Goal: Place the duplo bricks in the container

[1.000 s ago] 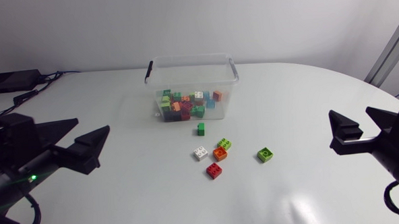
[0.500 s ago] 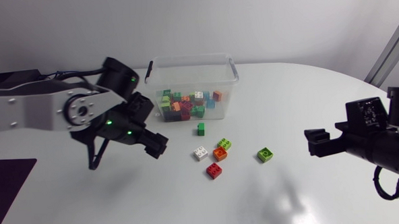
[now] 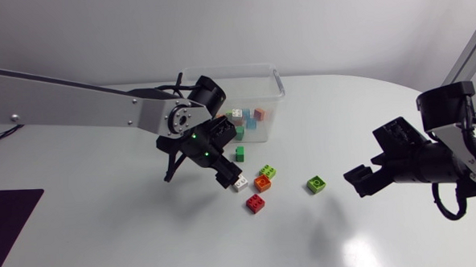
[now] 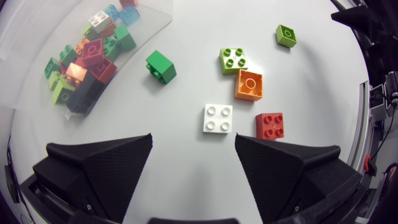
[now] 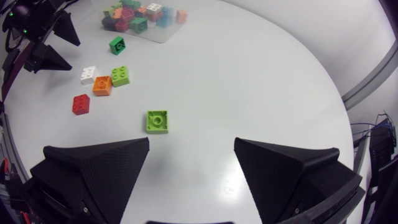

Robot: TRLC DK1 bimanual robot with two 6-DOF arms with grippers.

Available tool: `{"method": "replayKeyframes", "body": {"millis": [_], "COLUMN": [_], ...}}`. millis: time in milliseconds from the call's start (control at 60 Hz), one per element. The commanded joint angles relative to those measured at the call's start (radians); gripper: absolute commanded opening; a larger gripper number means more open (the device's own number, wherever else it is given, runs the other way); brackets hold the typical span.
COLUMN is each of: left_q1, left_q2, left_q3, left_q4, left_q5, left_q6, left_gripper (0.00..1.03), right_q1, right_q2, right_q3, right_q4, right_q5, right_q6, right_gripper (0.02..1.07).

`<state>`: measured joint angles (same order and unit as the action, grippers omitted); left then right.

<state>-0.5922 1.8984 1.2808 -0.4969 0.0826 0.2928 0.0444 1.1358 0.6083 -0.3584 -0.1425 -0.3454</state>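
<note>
- The container [image 3: 255, 71], a clear tub with a dark handle at each short end, stands on the table [image 3: 347, 241] and holds a heap of mixed bricks [image 4: 87, 59].
- Six more bricks lie loose in front of the container. A dark green brick [image 4: 161, 66] is nearest to it and stands alone.
- Farther out from the container sit a four-stud light green brick [image 4: 233, 60] and an orange brick [image 4: 249, 84] just beside it, almost touching. A white brick [image 4: 218, 118] and a red brick [image 4: 269, 124] lie beyond, each with a strip of bare table around it.
- A lime brick [image 5: 157, 121] with a ring inside its hollow underside lies upside down, well apart from the others, on the right arm's side of the container.
- The left gripper [image 4: 193, 138] hovers in front of the container with its fingers spread wide and nothing held. The white brick is just ahead of the gap between them.
- The right gripper [image 5: 192, 142] is well away from the container, its fingers also wide apart and holding nothing. The lime brick is the nearest brick ahead of it.
- The right wrist view shows the table's curved edge sweeping round, well apart from the lime brick.
- In the head view the left arm [image 3: 100, 107] covers the container's left end and one finger hides part of the white brick. The left wrist view shows that brick whole, with four studs.
</note>
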Motion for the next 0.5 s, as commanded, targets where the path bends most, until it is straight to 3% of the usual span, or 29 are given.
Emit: {"method": "replayKeyframes", "body": {"millis": [0, 317, 483], "left_q1": [-0.011, -0.035, -0.024], "left_q2": [0.053, 0.177, 0.243], "left_q3": [0.041, 0.141, 0.199], "left_q4": [-0.009, -0.029, -0.078], "left_q5": [0.022, 0.071, 0.091], "left_q6": [0.071, 0.143, 0.155], "left_gripper": [0.91, 0.90, 0.72], "right_q1": [0.000, 0.025, 0.066], "right_q2": [0.042, 0.206, 0.257], "right_q3": [0.042, 0.108, 0.140], "right_q4": [-0.011, -0.022, -0.027], "right_q5": [-0.039, -0.072, -0.039], "right_q6": [-0.027, 0.002, 0.020], "right_gripper": [0.99, 0.99, 0.99]}}
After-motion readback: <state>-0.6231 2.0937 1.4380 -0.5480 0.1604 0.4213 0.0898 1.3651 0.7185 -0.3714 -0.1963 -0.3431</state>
